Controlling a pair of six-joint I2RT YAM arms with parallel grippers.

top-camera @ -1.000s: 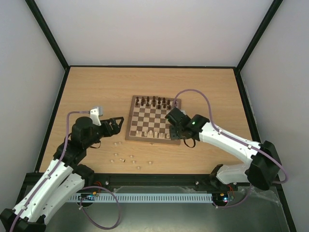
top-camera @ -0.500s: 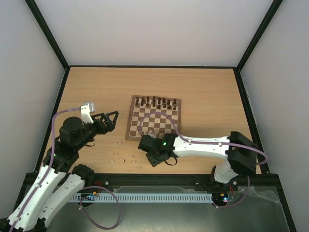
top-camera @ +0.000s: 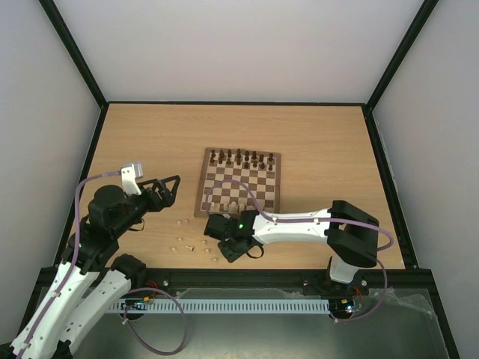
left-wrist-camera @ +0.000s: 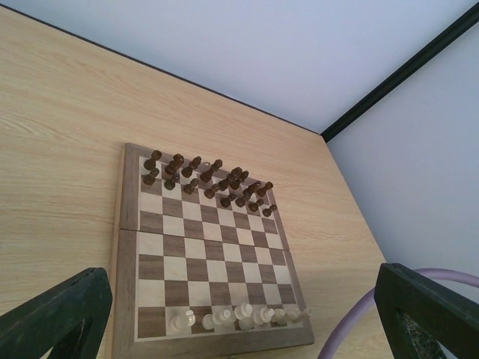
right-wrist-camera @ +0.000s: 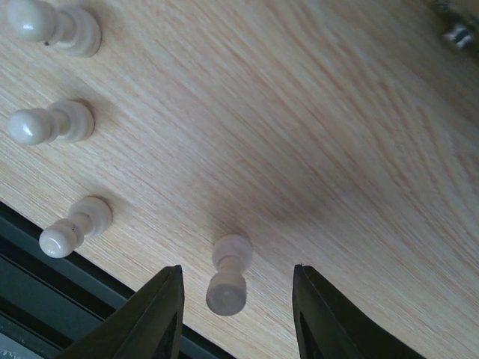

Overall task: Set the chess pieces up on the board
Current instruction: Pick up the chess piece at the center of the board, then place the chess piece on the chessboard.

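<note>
Right arm (top-camera: 299,224) has swung left from the near right corner of the board (top-camera: 262,176) and now reaches along the near desk (top-camera: 322,142); left arm (top-camera: 97,232) has drawn back slightly, left of the board. Dark pieces (top-camera: 239,157) fill the far rows; several pale chess pieces (top-camera: 228,206) stand on the near row; the rest sit loose on the desk, near left of the board. Left hand (top-camera: 169,188) hangs with fingers wide apart, holding nothing. Right hand (right-wrist-camera: 236,299) is low over the loose group, fingers apart either side of one pawn (right-wrist-camera: 228,273), not yet clamped; judgement: the next pick is being lined up.
</note>
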